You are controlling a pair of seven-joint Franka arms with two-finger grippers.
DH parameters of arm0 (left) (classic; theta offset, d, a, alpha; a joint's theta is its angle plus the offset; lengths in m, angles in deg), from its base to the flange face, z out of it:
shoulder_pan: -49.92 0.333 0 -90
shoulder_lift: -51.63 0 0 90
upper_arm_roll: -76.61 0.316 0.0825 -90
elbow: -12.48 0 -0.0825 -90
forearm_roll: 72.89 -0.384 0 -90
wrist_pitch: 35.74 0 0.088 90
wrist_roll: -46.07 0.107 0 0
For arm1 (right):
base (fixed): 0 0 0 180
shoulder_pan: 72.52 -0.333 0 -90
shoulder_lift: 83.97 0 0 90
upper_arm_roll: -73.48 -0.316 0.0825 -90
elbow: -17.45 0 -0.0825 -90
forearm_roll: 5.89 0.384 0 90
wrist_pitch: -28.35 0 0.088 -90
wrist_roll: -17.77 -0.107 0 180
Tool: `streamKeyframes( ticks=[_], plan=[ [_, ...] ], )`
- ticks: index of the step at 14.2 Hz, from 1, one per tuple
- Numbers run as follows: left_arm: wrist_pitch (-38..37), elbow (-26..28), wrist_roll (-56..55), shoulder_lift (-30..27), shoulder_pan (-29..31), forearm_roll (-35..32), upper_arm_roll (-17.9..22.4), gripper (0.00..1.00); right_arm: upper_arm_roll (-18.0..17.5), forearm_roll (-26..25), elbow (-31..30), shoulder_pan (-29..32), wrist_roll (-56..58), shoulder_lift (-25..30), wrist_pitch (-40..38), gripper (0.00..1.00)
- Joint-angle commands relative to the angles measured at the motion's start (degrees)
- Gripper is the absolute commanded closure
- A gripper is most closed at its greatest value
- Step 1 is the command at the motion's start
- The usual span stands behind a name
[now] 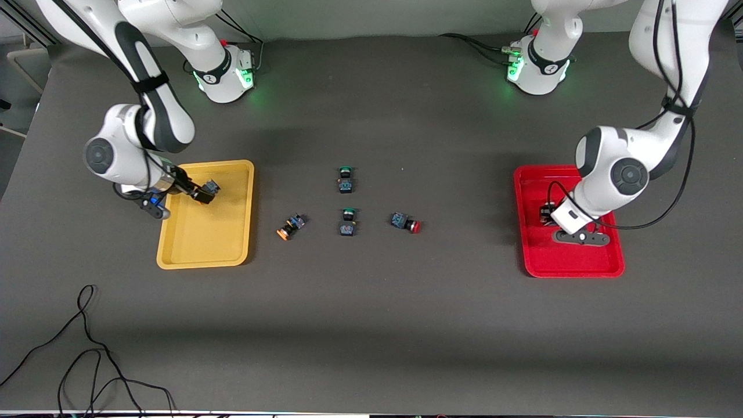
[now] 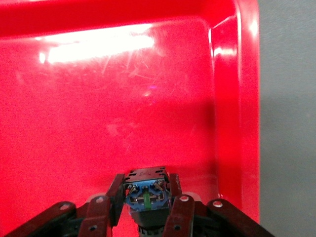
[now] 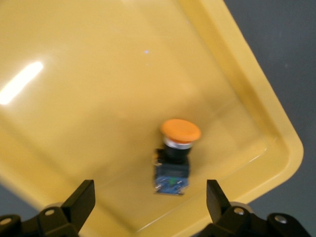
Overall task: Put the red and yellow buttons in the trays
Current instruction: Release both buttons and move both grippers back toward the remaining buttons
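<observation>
My right gripper (image 1: 196, 193) hangs open over the yellow tray (image 1: 203, 249), at the end nearest its base. An orange-capped button (image 3: 174, 163) lies loose on the tray floor between and ahead of the spread fingers (image 3: 84, 197); it also shows in the front view (image 1: 210, 188). My left gripper (image 2: 145, 191) is shut on a button's black-and-blue body (image 2: 145, 181), low over the red tray (image 2: 237, 123), its cap hidden. In the front view that gripper (image 1: 548, 216) is over the red tray (image 1: 580, 264). On the table between the trays lie a second orange-capped button (image 1: 289, 227) and a red-capped button (image 1: 406, 223).
Two green-capped buttons lie between the trays, one (image 1: 346, 179) farther from the front camera and one (image 1: 347, 222) between the orange-capped and red-capped ones. Loose black cables (image 1: 87, 348) lie near the front edge at the right arm's end.
</observation>
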Motion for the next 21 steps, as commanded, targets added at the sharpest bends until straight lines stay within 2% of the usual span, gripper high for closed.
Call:
streamKeyframes(
  ticks=[1,3,4,8,10,13,18,19,21],
  plan=[
    [-0.7,-1.2,0.6,-1.0,0.5,-1.0,-0.8,0.0,-0.1,0.9,12.6,0.0,0.1,1.3,-12.6,0.0],
    [-5.1,-3.0,0.5,-2.8,0.5,-1.0,-0.8,0.0,-1.1,0.9,24.1,-0.2,-6.9,-1.4,-21.1,0.0],
    [-10.1,-5.1,0.6,-4.4,0.4,-1.0,-1.0,0.0,-3.5,0.8,28.6,-0.3,-9.3,-2.8,-23.3,0.0],
    [-28.4,-14.8,-0.8,-7.3,-1.4,0.0,-1.9,0.0,-12.5,0.7,39.0,-0.3,-21.8,-9.3,-23.4,0.0],
    [-30.7,-17.3,-8.1,-7.3,-3.0,3.6,-3.1,0.0,-16.2,-0.6,41.7,-0.5,-27.3,-14.2,-22.5,0.0],
    [-29.2,-19.3,-30.1,-6.9,-9.4,4.9,-4.8,0.0,-20.2,-5.6,39.2,-1.1,-34.1,-20.0,-15.6,0.0],
    [-17.4,-20.2,-74.4,-3.9,-24.9,4.2,-5.0,0.0,-22.0,-5.6,24.4,-1.9,-37.6,-22.7,5.3,0.0],
    [-16.0,-20.7,-83.3,-2.7,-28.0,3.6,-4.9,0.0,-22.9,-5.6,22.6,-1.9,-38.9,-23.1,7.9,0.0],
    [-15.7,-22.5,-99.5,0.4,-32.6,-1.8,-4.8,0.0,-24.2,-5.6,21.7,-1.9,-41.1,-23.6,8.9,0.0]
  ],
)
